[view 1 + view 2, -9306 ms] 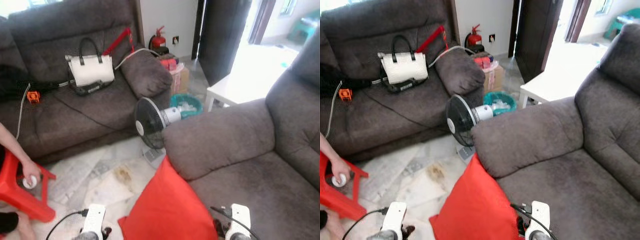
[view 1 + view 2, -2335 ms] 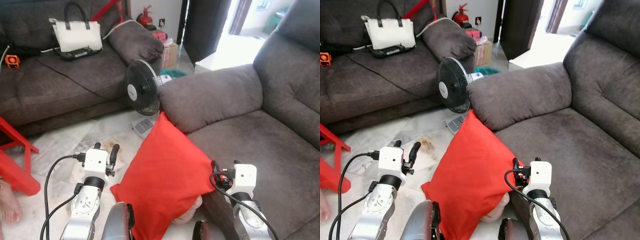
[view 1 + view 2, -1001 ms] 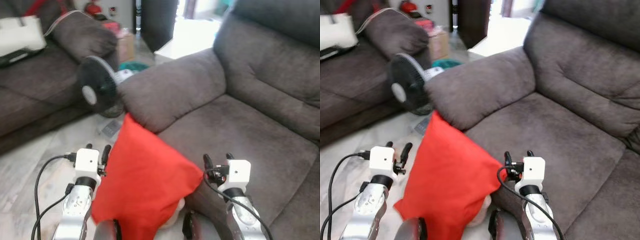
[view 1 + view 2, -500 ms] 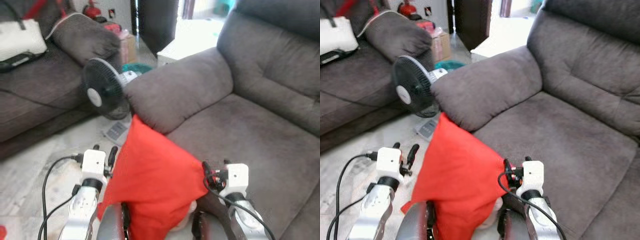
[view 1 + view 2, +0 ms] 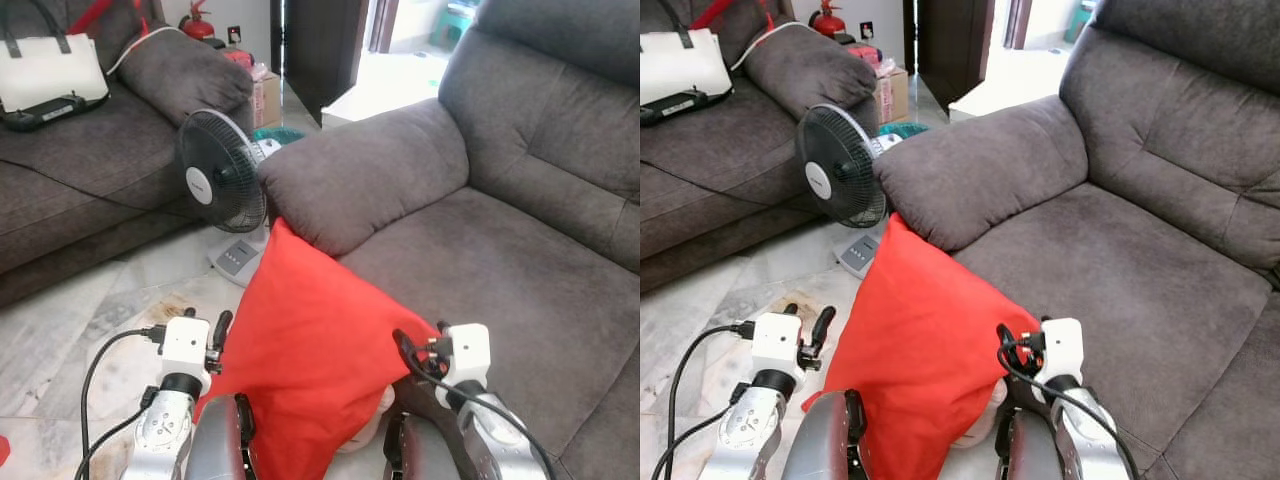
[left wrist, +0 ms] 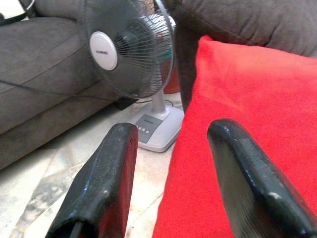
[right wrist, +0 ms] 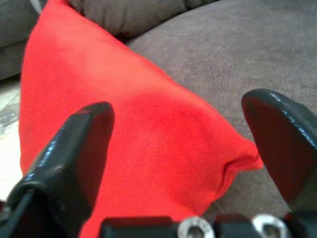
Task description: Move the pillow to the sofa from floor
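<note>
Bright daylight from the doorway (wrist views soft).

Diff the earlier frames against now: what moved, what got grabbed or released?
Mostly the camera turned right toward the near sofa; the person and red stool left the frame. Both arms came further into view: left gripper and right gripper, both open, now flank the red pillow. Nothing was grabbed or released. The pillow stays leaning against the sofa's front under the armrest; fan and white bag unchanged.
</note>
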Available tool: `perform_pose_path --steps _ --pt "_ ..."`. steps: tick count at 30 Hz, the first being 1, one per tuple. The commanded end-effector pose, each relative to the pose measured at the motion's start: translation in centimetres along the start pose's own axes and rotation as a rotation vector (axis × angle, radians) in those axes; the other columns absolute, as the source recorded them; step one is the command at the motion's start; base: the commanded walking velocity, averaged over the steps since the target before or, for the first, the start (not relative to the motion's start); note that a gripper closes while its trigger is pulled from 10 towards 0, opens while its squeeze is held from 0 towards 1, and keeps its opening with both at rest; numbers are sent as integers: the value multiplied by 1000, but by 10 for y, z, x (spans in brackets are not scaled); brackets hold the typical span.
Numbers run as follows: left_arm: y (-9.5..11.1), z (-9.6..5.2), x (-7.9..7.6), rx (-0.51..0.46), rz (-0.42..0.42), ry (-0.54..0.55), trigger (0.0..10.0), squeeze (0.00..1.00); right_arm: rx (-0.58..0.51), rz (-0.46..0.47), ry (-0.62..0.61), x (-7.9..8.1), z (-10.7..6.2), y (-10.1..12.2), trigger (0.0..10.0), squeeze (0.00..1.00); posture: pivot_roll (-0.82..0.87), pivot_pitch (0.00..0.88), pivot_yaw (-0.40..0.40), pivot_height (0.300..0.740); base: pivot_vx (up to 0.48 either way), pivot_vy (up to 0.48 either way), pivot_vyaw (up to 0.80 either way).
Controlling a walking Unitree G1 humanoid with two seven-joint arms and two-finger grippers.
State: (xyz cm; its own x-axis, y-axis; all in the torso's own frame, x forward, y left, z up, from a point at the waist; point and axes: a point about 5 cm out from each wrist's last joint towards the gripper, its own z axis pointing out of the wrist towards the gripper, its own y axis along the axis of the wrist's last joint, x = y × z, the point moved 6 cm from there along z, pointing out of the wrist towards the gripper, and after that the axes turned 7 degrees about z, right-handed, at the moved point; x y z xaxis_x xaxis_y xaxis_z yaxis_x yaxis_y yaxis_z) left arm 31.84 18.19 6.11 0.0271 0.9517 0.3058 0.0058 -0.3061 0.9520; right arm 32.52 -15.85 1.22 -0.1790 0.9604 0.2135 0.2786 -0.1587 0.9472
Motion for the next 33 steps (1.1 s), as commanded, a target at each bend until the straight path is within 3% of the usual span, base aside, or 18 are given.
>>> perform_pose_path --steps 1,11,12,13,14,27,33 --pt "1 2 0 -7 1 6 10000 0 10 24 -11 -3 3 -1 10000 1000 77 52 -65 545 0 0 0" --pt "9 6 -4 -24 -19 7 10000 0 23 24 -4 -4 26 10 10000 1000 97 57 -87 545 0 0 0" --pt "10 6 -7 -27 -27 1 10000 0 35 35 -4 -5 29 10 10000 129 100 60 -92 545 0 0 0" --pt "11 6 -8 -27 -29 -1 10000 0 39 41 -4 -5 30 10 10000 129 100 60 -92 545 0 0 0" --pt "11 6 -9 -27 -32 -4 10000 0 47 54 -6 -6 31 9 10000 0 105 63 -98 545 0 0 0" --pt "12 -3 -18 -19 -75 -11 10000 0 167 68 10 -7 32 -13 10000 0 136 94 -150 545 0 0 0" --pt "9 -8 -22 -6 -102 -17 10000 0 198 139 15 -7 30 -22 10000 0 134 105 -162 545 0 0 0"
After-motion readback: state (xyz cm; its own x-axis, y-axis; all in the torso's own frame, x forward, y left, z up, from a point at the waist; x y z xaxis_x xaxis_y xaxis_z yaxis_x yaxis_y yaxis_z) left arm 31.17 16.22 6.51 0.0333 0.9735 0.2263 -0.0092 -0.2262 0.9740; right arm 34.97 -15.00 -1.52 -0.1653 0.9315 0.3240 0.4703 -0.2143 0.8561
